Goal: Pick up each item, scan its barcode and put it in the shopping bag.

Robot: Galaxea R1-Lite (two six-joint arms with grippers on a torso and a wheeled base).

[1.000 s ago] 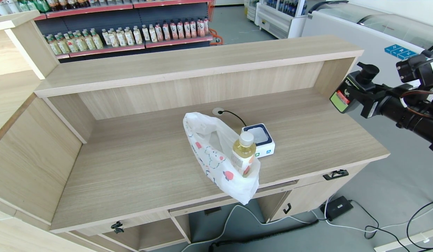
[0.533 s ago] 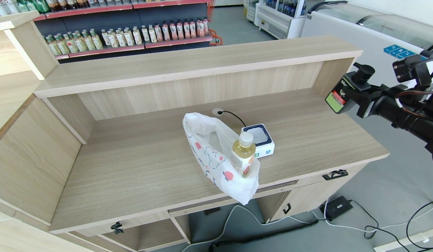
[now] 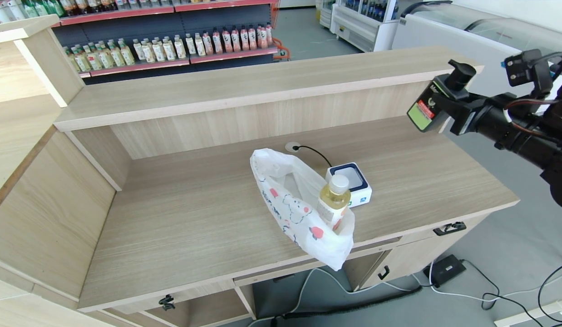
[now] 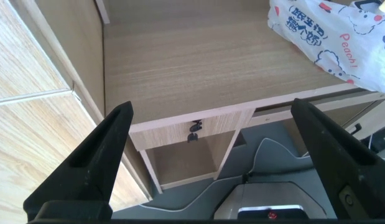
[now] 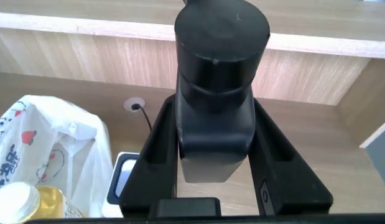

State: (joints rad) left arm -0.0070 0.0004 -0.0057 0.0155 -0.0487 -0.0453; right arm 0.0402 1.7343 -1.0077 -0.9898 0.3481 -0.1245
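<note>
My right gripper (image 3: 450, 105) is shut on a dark bottle (image 3: 427, 109) with a black cap and a green and red label, held in the air over the counter's right end. In the right wrist view the bottle (image 5: 218, 93) sits between the fingers (image 5: 156, 152). A white printed shopping bag (image 3: 295, 205) lies on the counter with a yellow drink bottle (image 3: 333, 200) standing in its mouth. The white scanner (image 3: 353, 180) is right behind the bag. My left gripper (image 4: 217, 155) hangs open in front of the counter's edge, holding nothing.
The wooden counter (image 3: 185, 213) has a raised back ledge (image 3: 244, 88) and a side wall on the left. A black cable (image 3: 313, 152) runs from the scanner to a hole. Drawers with black handles (image 3: 449, 228) sit below. Shelves of bottles (image 3: 172, 45) stand behind.
The head camera has shifted, moving the whole picture rightward. My right gripper has carried the dark bottle up and left, toward the counter's right end. The bag and scanner stay put.
</note>
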